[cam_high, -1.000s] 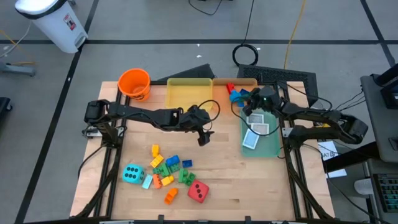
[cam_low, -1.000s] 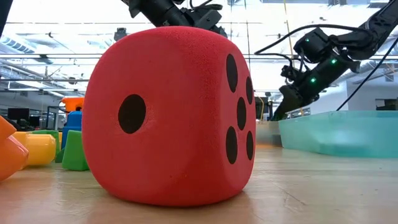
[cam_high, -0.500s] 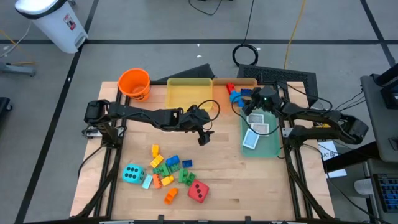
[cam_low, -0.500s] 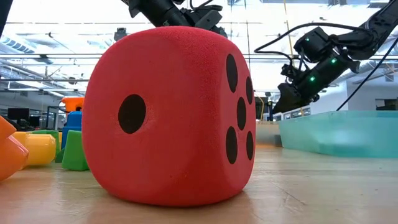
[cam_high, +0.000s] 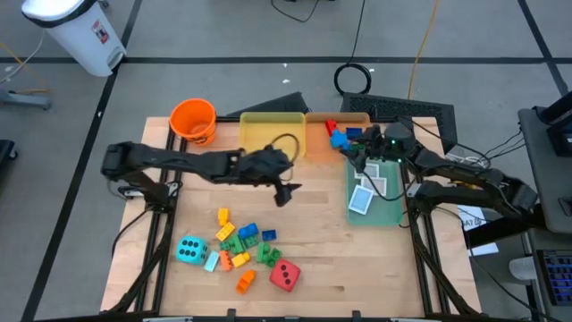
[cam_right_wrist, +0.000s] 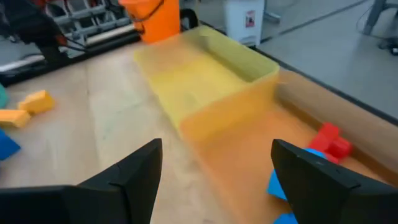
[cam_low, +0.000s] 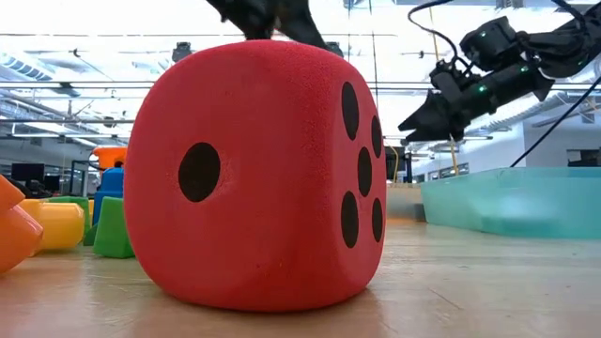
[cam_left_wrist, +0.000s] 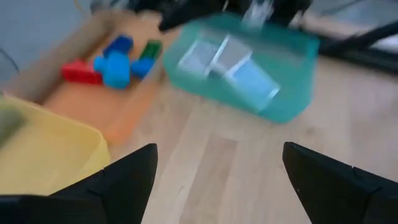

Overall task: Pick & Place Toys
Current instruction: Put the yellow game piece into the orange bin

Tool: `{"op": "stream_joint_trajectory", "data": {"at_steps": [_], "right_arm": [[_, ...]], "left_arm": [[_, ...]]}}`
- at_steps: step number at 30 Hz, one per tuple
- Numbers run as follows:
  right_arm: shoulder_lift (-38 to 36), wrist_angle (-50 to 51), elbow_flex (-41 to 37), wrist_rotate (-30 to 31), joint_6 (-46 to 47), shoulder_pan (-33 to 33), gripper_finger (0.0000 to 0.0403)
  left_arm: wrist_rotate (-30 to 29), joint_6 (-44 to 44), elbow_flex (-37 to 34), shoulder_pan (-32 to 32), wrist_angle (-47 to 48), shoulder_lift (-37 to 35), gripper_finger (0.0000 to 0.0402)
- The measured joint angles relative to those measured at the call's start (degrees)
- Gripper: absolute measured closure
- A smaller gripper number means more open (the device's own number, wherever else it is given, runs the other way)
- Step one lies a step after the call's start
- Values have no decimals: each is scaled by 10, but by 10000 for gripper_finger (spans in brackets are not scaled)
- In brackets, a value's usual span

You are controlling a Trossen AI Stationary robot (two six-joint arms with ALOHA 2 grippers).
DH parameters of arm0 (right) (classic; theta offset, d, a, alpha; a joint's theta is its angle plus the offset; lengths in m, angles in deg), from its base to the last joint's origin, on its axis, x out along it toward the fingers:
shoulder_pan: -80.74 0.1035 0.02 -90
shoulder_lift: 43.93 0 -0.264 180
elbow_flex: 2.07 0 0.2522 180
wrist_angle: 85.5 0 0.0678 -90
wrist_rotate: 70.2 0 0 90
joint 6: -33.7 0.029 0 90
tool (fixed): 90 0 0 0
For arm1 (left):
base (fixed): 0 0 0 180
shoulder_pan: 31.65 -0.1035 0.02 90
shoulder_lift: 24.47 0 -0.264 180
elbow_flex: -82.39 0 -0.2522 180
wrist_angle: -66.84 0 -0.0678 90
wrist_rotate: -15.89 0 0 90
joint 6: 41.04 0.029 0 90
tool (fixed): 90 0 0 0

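Several coloured bricks (cam_high: 243, 243) lie in a heap on the near part of the table. A cyan die (cam_high: 190, 250) and a red die (cam_high: 284, 275) rest beside them; the red die fills the low view (cam_low: 254, 174). White cards (cam_high: 365, 190) lie in the green tray (cam_high: 386, 213). Red and blue bricks (cam_high: 338, 136) lie in the orange tray (cam_high: 356, 119). My left gripper (cam_high: 284, 194) is open and empty above bare table in front of the yellow tray (cam_high: 273, 134). My right gripper (cam_high: 351, 154) is open and empty above the orange and green trays, raised in the low view (cam_low: 410, 122).
An orange bucket (cam_high: 193, 119) stands at the far left corner. The yellow, orange and green trays line the far and right side. Bare wood lies between the brick heap and the trays.
My right gripper has risen above the trays and tipped from pointing steeply down to nearly level. My left gripper has drawn back a little toward the table's left and far side and gone up. The left has stayed open and the right has opened wider; both are empty.
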Motion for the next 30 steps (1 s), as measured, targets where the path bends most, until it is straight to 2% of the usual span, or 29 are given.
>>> {"op": "stream_joint_trajectory", "data": {"at_steps": [4,7,9,12,14,18,21,26,30], "right_arm": [[-12,-4,0,-12,-3,14,141],[-17,-5,0,-13,-18,30,146],[-16,-4,0,-12,-28,41,147],[-16,-9,0,-12,-30,53,147],[-16,-15,0,-11,-30,57,147],[-14,-24,0,-11,-30,64,147],[-11,-25,0,-10,-30,66,147],[-10,-28,0,-9,-29,66,147],[-10,-30,0,-9,-28,67,147]], "left_arm": [[-38,-5,-56,23,-20,-63,53],[-85,-42,-107,43,-24,-105,53],[-117,-96,-134,54,-6,-126,53],[-142,-225,-165,70,83,-150,53],[-131,-323,-176,82,145,-158,53],[-58,-519,-182,120,283,-150,53],[-34,-654,-182,156,356,-139,53],[2,-830,-182,207,405,-115,53],[14,-926,-182,229,439,-73,53]]}}
